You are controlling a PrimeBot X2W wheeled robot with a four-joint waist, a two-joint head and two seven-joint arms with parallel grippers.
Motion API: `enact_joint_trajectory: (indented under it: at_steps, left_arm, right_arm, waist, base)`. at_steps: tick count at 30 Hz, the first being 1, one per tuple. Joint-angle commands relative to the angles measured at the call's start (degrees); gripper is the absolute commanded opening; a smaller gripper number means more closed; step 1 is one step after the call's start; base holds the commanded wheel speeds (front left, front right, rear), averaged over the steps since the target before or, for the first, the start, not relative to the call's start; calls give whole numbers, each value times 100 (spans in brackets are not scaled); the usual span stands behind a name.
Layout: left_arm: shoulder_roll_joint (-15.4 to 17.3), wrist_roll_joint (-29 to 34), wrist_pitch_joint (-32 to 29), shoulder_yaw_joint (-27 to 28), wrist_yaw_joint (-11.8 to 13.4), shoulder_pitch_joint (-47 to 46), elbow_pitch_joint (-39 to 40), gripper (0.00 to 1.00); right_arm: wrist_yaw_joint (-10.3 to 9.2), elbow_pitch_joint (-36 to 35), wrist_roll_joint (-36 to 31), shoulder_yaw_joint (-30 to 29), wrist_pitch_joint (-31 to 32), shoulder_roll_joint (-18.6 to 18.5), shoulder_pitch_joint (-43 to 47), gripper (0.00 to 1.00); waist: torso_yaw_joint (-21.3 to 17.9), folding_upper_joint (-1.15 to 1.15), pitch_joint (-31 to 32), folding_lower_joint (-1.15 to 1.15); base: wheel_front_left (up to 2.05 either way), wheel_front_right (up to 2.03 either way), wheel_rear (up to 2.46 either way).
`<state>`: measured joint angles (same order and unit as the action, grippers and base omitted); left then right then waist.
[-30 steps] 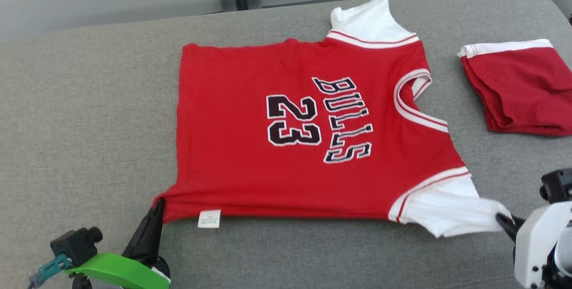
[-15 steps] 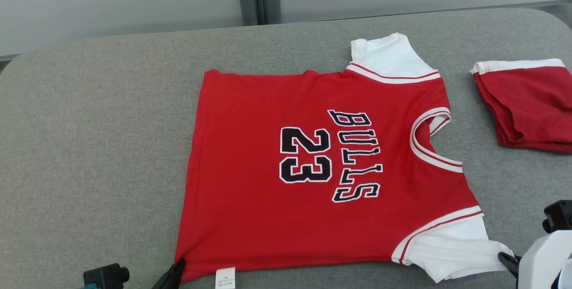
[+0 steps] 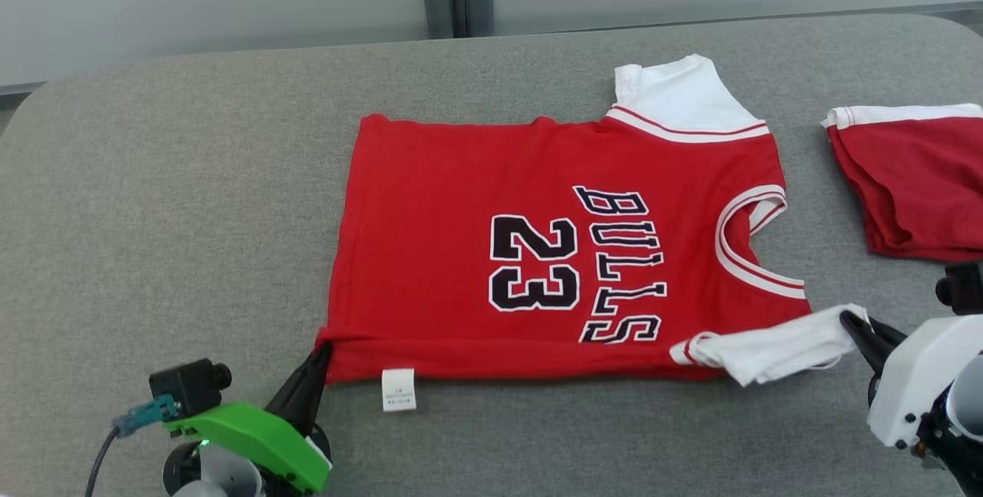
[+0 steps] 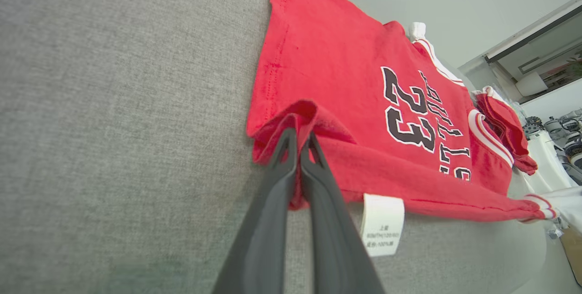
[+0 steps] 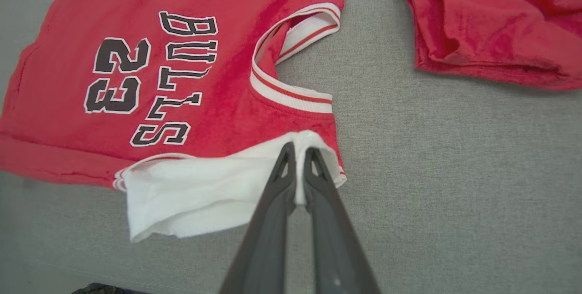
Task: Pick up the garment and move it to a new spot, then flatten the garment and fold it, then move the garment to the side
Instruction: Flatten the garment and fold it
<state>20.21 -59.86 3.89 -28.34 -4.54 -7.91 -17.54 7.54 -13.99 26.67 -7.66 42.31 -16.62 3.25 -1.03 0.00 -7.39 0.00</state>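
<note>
Red jersey [image 3: 445, 236], hem corner [image 3: 342, 349] in left gripper [image 3: 321, 351], sleeve [image 3: 776, 347] in right gripper [image 3: 848, 320].

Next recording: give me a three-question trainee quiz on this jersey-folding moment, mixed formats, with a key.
1. True or false: the left gripper is shut on a hem corner of the red jersey.
2. Which part does the right gripper pinch? A) the neckline B) the near white sleeve C) the care label
3. Fill in: the second garment, lying apart from the jersey on the robot's right, is ___ with a white band.
Key: 1 true; 2 B; 3 red.
</note>
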Motion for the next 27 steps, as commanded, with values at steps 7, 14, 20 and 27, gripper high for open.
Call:
enact_joint_trajectory:
  at_steps: [7,14,20,27]
  left_arm:
    - [-193,135,-65,-34,-34,-756,-430,0]
    - [-273,144,-1,-49,-80,-1000,-732,0]
    - [-128,61,-55,-77,-122,-720,-467,0]
    - [344,-107,-356,-102,98,191,620,0]
  right_arm:
    - [-10,691,67,350,-381,-40,-779,0]
    - [-10,1180,70,592,-834,-147,-1229,0]
    - [-10,1209,116,629,-1024,-287,-1126,0]
    - [-10,784,271,482,-717,-357,-460,0]
  waist:
    - [-60,0,-149,0]
    - [-75,0,-240,0]
    - [-3,0,-242,0]
    - [163,0,-205,0]
  base:
    - [0,0,0]
    - [0,0,0]
    - [0,0,0]
    - [0,0,0]
